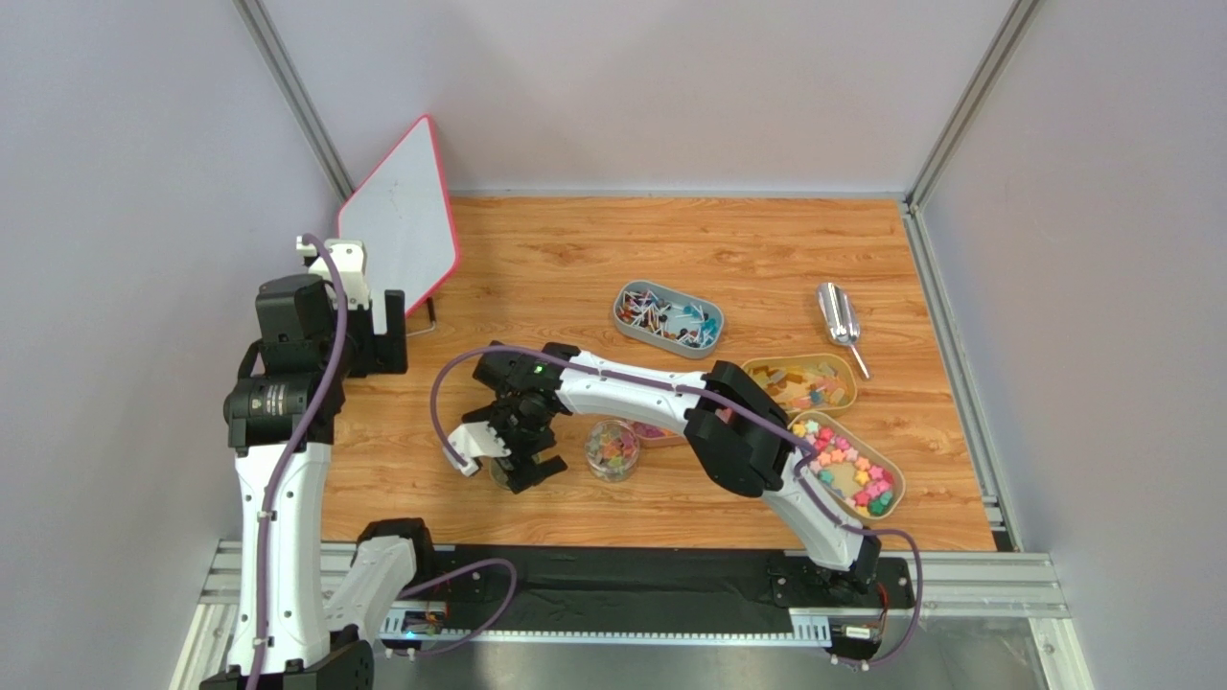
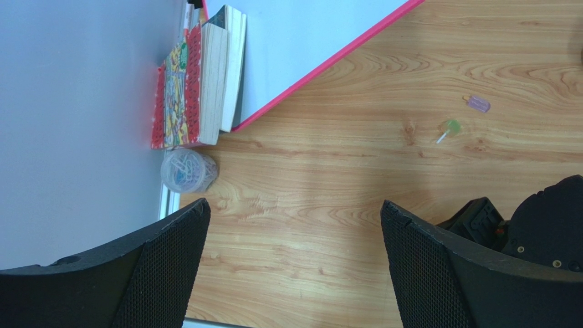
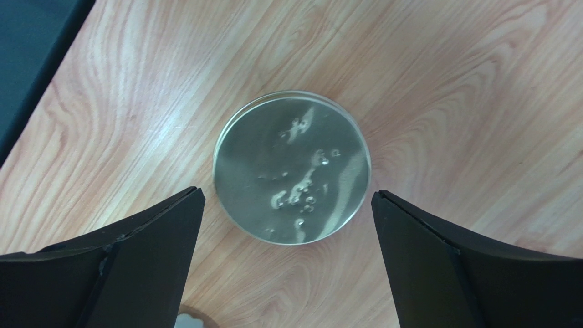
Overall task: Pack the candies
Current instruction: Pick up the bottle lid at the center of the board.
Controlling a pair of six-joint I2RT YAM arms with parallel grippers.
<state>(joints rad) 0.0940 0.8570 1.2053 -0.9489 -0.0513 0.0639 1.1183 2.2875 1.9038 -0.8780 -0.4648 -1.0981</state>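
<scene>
With right jaws spread over clear lid (image 3: 292, 167) on counter (image 3: 445, 68), left jaws spread idle: lower centred, pinch rim evenly.

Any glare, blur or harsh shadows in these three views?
Top external: even light, sharp, no hard shadows. Right wrist: bright reflections speckle the clear lid, sheen on the table beside it; jaws dark but crisp. Left wrist: table grain sharp, no glare, wall slightly bluish.
</scene>
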